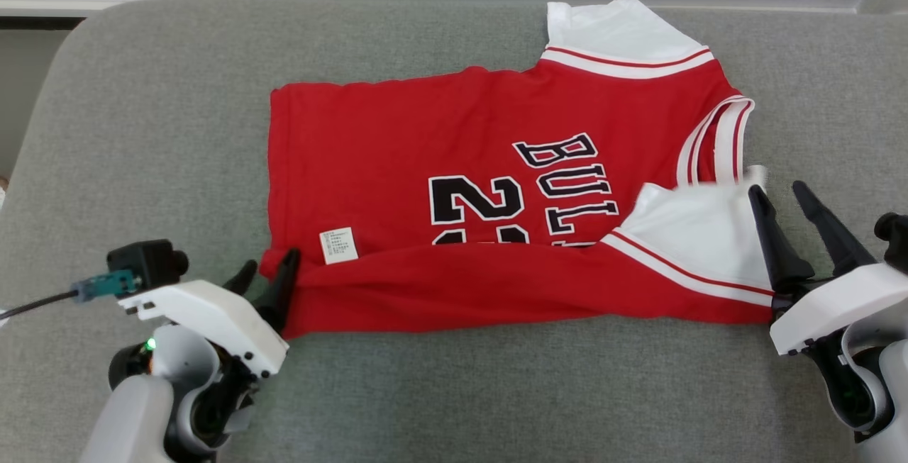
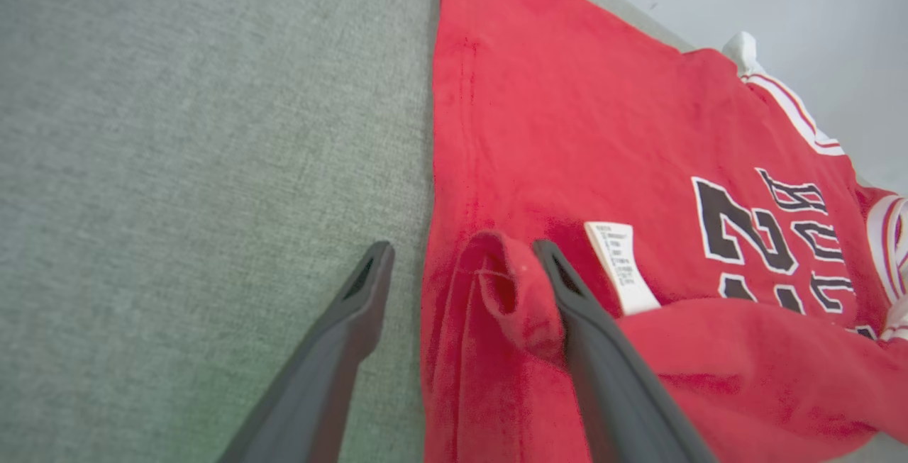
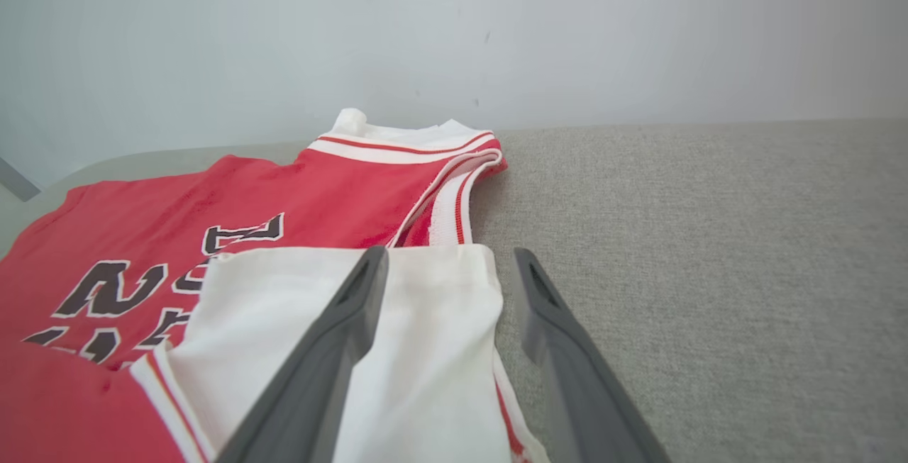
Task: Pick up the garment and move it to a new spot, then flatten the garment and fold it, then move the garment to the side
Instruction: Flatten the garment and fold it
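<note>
Our left gripper (image 2: 462, 247) stands wide open astride the bunched hem corner (image 2: 511, 293) of the jersey (image 1: 425, 144). The cloth touches one finger but is not pinched. Our right gripper (image 3: 450, 252) is open too and holds nothing, with one finger over the white sleeve (image 1: 688, 229) and the other over bare cushion (image 1: 142, 130). The jersey lies on the cushion, long axis left to right, hem end to our left, near edge folded over. Each arm sits at its own end of that fold.
</note>
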`<state>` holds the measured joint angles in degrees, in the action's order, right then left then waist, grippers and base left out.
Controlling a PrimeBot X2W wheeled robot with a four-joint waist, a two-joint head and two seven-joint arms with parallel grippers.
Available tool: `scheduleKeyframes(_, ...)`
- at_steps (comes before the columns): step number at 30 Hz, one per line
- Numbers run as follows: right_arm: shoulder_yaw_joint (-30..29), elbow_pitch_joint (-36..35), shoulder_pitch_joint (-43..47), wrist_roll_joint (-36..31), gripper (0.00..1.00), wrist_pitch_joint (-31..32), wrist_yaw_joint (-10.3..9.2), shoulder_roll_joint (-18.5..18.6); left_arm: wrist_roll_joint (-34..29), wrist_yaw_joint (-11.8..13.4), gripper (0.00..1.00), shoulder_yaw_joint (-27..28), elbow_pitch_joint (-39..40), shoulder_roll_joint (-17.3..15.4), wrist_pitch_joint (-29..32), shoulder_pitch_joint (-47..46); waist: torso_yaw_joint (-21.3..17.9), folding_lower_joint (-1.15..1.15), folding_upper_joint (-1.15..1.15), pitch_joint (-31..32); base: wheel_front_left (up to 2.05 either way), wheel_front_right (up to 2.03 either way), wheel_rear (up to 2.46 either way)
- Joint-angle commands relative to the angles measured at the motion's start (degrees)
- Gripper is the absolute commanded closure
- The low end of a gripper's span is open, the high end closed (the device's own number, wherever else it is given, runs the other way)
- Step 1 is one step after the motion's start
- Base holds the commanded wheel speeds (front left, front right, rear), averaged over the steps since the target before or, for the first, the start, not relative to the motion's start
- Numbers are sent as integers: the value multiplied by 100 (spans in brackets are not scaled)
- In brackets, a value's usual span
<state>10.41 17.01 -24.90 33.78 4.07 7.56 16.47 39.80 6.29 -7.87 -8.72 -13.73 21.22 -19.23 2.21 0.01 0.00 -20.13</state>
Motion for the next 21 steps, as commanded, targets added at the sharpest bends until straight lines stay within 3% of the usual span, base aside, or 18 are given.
scheduleKeyframes(1, 101, 27, -24, 18, 0, -413, -17, 68, -174, -33, 0, 22, 25, 15, -351, 38, -28, -1, 0, 26, 0, 0, 0)
scheduleKeyframes(5, 163, -159, 165, -374, 0, -1399, -17, 172, -742, 133, 0, 63, 286, 84, -1478, 198, -87, -1, 0, 81, 0, 0, 0)
scheduleKeyframes(8, -45, -408, 380, -804, 0, -1752, -17, 127, -1248, 339, 0, -39, 530, 136, -2253, 373, -132, -1, 0, 163, 0, 0, 0)
scheduleKeyframes(13, -515, -1089, 947, -1282, 0, -1870, -17, -198, -1979, 779, 0, -176, 880, 87, -2952, 735, -237, -1, 0, 343, 0, 0, 0)
scheduleKeyframes(21, -778, -1906, 1874, -1582, 0, -1634, -17, -565, -2429, 1100, 0, -276, 1421, 39, -3362, 1404, -388, -1, 0, 632, 0, 0, 0)
